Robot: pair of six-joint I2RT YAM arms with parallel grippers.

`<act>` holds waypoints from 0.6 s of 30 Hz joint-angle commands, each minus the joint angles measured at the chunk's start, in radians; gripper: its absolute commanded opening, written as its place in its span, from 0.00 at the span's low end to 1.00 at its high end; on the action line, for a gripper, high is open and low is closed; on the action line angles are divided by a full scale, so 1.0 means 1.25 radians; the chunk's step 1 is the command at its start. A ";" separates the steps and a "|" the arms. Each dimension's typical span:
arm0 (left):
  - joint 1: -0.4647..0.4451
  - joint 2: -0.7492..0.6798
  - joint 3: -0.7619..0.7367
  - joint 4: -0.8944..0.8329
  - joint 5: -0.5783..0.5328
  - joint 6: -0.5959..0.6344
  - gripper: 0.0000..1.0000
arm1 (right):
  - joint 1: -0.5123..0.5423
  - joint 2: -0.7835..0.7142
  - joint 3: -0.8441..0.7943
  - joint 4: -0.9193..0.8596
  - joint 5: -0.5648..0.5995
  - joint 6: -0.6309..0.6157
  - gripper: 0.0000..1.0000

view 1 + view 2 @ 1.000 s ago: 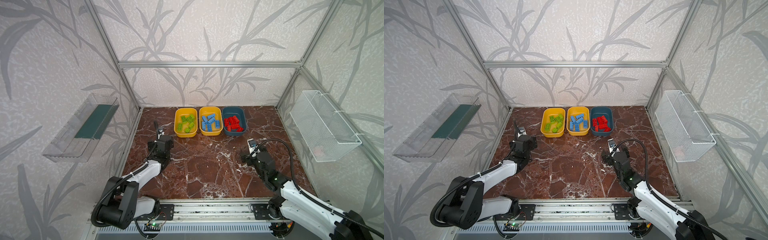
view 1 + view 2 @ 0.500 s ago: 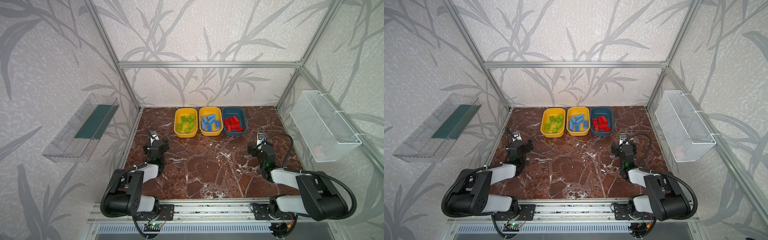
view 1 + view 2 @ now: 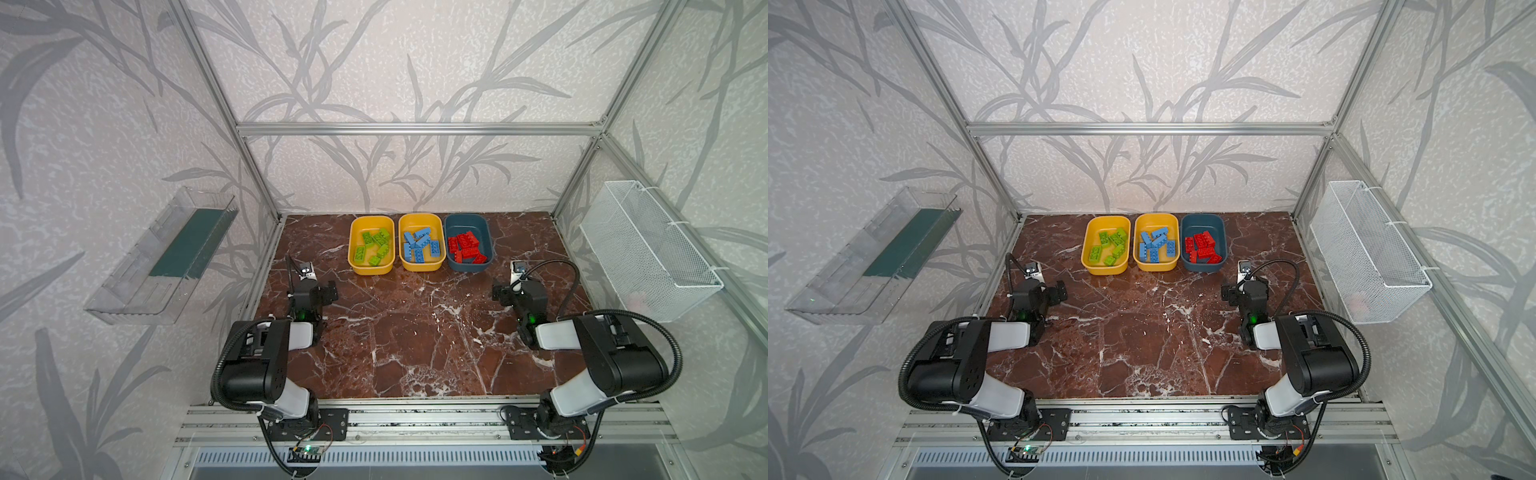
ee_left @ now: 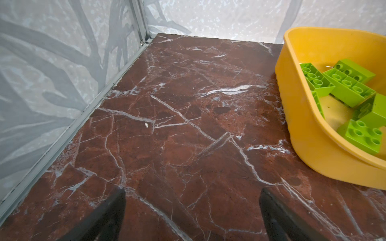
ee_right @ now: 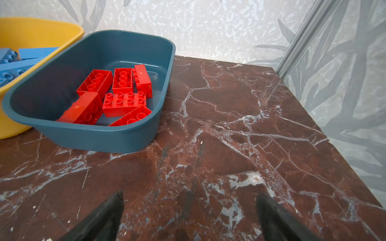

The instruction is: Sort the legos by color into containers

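Three containers stand in a row at the back of the marble table in both top views. The left yellow tub [image 3: 371, 271] [image 3: 1105, 271] holds green legos [image 3: 374, 246] [image 4: 344, 87]. The middle yellow tub [image 3: 420, 268] [image 3: 1156, 268] holds blue legos [image 3: 419, 246]. The dark blue tub [image 3: 469, 269] [image 5: 94, 137] holds red legos [image 3: 465, 248] [image 5: 123, 98]. No legos lie on the table. My left gripper [image 3: 314, 291] [image 4: 192, 208] is open over bare marble, short of the green tub. My right gripper [image 3: 517, 293] [image 5: 189, 208] is open and empty, in front of the dark blue tub.
A clear plastic tray [image 3: 166, 257] hangs on the left wall and a white wire basket [image 3: 648, 245] on the right wall. Both arms are folded back over their bases at the front rail [image 3: 415, 419]. Frame posts stand at the table's back corners.
Both arms have folded back over their bases near the front rail. The right gripper has drifted back and to the right. Both grippers have stayed open and empty.
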 commanded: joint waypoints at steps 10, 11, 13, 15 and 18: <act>0.001 -0.006 0.020 0.006 0.019 0.011 0.99 | -0.003 0.006 -0.006 0.050 -0.001 0.003 0.99; 0.000 -0.007 0.020 0.007 0.019 0.012 0.99 | -0.003 0.006 -0.006 0.049 -0.001 0.003 0.99; 0.001 -0.006 0.020 0.007 0.019 0.011 0.99 | -0.003 0.005 -0.006 0.050 -0.002 0.002 0.99; 0.001 -0.006 0.021 0.007 0.019 0.013 0.99 | -0.002 0.006 -0.006 0.048 -0.005 0.000 0.99; 0.001 -0.007 0.020 0.006 0.019 0.012 0.99 | -0.002 0.006 -0.005 0.046 -0.007 0.000 0.99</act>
